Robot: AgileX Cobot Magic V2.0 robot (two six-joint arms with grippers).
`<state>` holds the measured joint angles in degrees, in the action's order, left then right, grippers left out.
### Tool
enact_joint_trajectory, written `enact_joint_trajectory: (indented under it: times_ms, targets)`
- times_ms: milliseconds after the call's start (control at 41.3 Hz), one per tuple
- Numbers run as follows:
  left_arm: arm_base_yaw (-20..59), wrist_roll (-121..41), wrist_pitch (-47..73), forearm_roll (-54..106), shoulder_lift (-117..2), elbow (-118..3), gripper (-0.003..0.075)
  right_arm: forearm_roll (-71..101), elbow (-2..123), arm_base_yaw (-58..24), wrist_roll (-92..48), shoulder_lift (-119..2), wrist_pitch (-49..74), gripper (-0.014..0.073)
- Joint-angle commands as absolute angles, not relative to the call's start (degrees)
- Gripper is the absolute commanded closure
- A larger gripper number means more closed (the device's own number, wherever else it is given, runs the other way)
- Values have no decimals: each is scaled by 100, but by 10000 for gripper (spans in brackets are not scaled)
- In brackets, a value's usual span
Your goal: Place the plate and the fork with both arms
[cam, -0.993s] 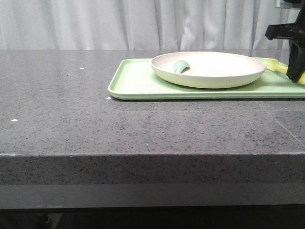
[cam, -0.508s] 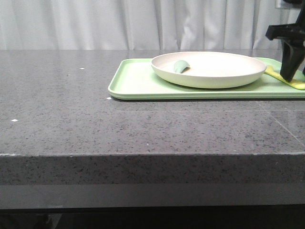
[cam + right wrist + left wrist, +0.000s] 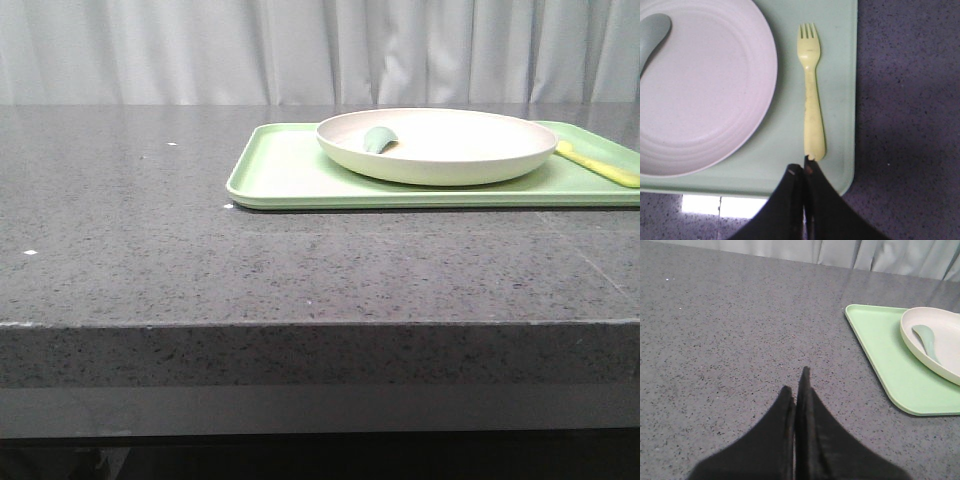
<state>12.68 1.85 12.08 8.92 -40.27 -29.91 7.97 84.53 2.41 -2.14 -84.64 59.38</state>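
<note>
From the front camera I see the plate (image 3: 437, 145) sitting on the light-green tray (image 3: 290, 175) on the grey table (image 3: 150, 250), a teal utensil (image 3: 379, 139) resting inside the plate, and the fork (image 3: 598, 164) lying flat on the tray just beside the plate, at the right edge of the frame; neither arm shows here. On my left wrist camera the left fingers (image 3: 799, 390) are pressed together with nothing between them, above bare table, well apart from the tray (image 3: 890, 365) and plate (image 3: 940, 347). On my right wrist camera the right fingers (image 3: 803, 176) are clenched and empty, their tips just at the fork's (image 3: 811, 95) handle end, the plate (image 3: 700, 85) beside it.
</note>
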Motion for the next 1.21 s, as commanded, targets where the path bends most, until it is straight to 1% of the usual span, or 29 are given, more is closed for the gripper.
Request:
enact_joint_trajectory:
  times_ms: [0,145,460,678,799,896,1186]
  targets:
    - [1265,193,701,932,-4002,-3150,738,845,8069,247,-231,-7606,5451,665]
    - [1265,193,701,932,-4002,-3150,738,845,6983,247,-360,-6528,4715,661]
    - [1265,193,701,932,-4002,-3150,738,845,4242,247,-377,-3772,3080,661]
    - [1265,193,701,932,-4002,-3150,738,845,2887,247,-377,-2153,2532,661]
    - [1265,193,701,932,-4002,-3150,738,845,2479,247,-377,-1450,2429,661]
    - [1265,193,701,932,-4002,-3150,738,845,2358,247,-377,-1155,2408,661]
    - [1265,193,701,932,-4002,-3150,738,845,2356,247,-377,-1075,2422,661]
